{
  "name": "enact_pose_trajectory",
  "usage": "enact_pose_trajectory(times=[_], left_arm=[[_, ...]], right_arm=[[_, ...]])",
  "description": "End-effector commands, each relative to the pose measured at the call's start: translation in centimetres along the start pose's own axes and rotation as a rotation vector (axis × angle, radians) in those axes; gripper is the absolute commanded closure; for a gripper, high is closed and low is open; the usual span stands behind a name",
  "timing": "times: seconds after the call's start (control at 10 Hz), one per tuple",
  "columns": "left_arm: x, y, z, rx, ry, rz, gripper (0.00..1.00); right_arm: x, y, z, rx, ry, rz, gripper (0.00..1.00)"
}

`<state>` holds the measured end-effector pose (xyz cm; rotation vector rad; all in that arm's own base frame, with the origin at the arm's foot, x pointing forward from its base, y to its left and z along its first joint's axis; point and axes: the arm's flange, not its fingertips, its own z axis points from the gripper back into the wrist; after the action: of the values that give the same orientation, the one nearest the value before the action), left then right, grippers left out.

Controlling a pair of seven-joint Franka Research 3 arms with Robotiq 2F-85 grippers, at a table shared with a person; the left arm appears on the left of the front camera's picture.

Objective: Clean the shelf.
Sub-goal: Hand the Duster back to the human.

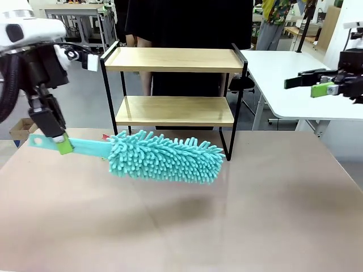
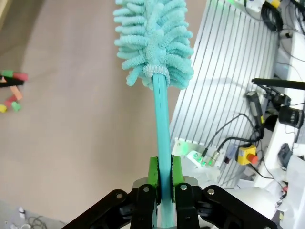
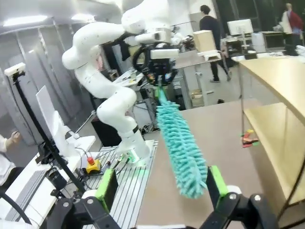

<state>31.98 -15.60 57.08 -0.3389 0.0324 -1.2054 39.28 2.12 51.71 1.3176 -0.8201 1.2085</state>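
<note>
Gripping duster [image 2: 159,119], left tool [image 2: 163,172]; shelf [image 1: 174,59] behind

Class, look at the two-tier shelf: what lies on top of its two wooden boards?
Both boards of the shelf look bare. The duster, held by the left gripper, hangs in front, covering only the table below the lower board.

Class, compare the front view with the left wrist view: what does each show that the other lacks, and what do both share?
Front view alone: the small two-tier shelf of light wooden boards in a thin black metal frame, a person in black standing behind it, and the open right gripper held off to the side above a white table.

Left wrist view alone: a ribbed metal base plate with cables.

Both: the left gripper shut on the flat handle of the fluffy turquoise microfibre duster, plus small coloured blocks on the tabletop.
</note>
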Motion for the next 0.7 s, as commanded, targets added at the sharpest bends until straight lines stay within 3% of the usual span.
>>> enact_pose_trajectory(times=[0.0, 0.2, 0.6], left_arm=[[1.4, 1.6, -1.0, 0.011, -0.069, -0.114, 0.87], [0.5, 2.9, -2.3, 0.008, -0.16, -0.178, 0.87], [0.3, 4.3, -3.4, 0.086, -0.287, -0.309, 0.87]], right_arm=[[-0.1, 1.3, -3.3, 0.066, 0.011, 0.048, 0.0], [-0.7, 0.9, -4.7, 0.076, -0.011, 0.034, 0.0], [-1.8, -0.3, -5.4, -0.017, -0.074, 0.093, 0.0]])
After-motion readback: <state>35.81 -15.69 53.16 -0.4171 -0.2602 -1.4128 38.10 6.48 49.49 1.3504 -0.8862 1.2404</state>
